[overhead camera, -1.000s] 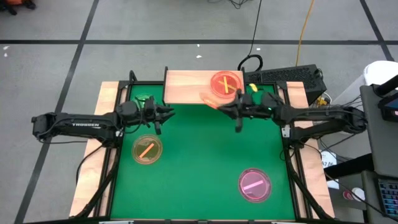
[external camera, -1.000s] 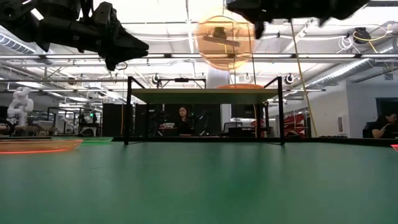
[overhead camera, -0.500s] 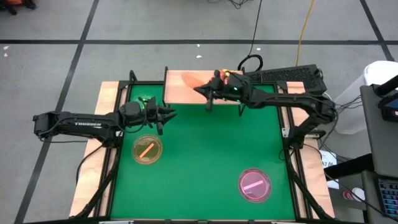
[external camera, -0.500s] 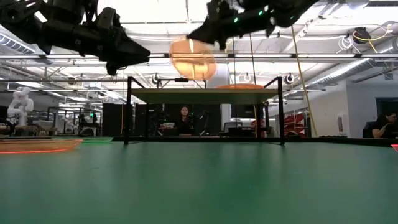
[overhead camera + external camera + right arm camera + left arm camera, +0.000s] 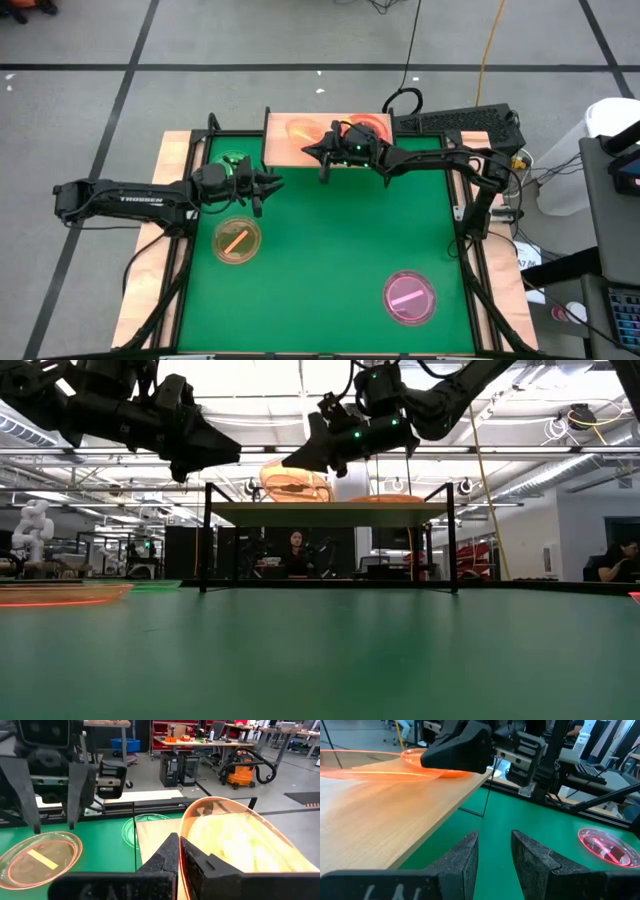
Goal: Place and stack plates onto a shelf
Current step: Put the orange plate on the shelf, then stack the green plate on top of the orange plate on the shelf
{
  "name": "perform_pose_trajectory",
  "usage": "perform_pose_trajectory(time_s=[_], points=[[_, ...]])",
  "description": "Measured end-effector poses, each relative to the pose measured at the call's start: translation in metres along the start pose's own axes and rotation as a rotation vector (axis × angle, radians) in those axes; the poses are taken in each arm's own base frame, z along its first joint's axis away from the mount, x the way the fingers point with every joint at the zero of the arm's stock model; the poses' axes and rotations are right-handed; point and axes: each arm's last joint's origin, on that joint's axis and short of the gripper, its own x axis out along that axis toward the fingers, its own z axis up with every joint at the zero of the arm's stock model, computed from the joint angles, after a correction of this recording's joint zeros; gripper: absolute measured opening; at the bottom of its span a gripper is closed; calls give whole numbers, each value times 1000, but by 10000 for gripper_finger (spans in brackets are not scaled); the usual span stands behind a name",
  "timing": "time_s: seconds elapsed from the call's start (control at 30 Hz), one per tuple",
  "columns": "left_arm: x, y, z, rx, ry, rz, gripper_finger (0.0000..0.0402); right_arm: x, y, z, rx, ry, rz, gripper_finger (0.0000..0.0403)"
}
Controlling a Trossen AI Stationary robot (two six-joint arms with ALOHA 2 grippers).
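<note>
Your right gripper (image 5: 322, 152) pinches the rim of an orange plate (image 5: 293, 482) and holds it tilted just over the shelf (image 5: 283, 145), so it can drop flat beside the plate stack (image 5: 372, 124) already there. Your left gripper (image 5: 270, 183) waits near the shelf's left end, fingers a little apart and holding nothing. An amber plate (image 5: 236, 241), a pink plate (image 5: 410, 296) and what looks like a green plate (image 5: 231, 160) sit on the table (image 5: 330, 260).

Both arms matte black, slim tubular links w/ chunky joint housings. Left arm (image 5: 120, 198): white lettering along forearm link. Right arm (image 5: 440, 163): small green LEDs lit near wrist. Fingers (image 5: 462, 857) dark, wedge-shaped, rough-textured plastic.
</note>
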Motion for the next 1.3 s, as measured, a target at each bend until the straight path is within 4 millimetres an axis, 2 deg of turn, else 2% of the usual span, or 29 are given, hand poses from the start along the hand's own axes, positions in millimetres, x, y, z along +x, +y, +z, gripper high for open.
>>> perform_pose_trajectory(time_s=[0.17,0.5,0.63,0.8,0.97,1.1,1.3], points=[[0,0,0,0,0,0,120,0,0,0,-3,-6,0,7],[0,0,0,0,-1,0,120,1,2,1,-2,-9,5,59],[0,0,-1,1,7,1,120,-8,10,15,-16,-50,43,73],[0,1,-6,15,60,20,120,-42,30,57,-73,-96,95,77],[-2,6,-16,25,157,121,120,-88,55,81,-99,11,175,77],[-3,10,-22,17,203,231,120,-118,76,78,-116,-13,159,77],[-4,10,-21,-51,252,272,120,-159,100,54,-106,-130,99,66]])
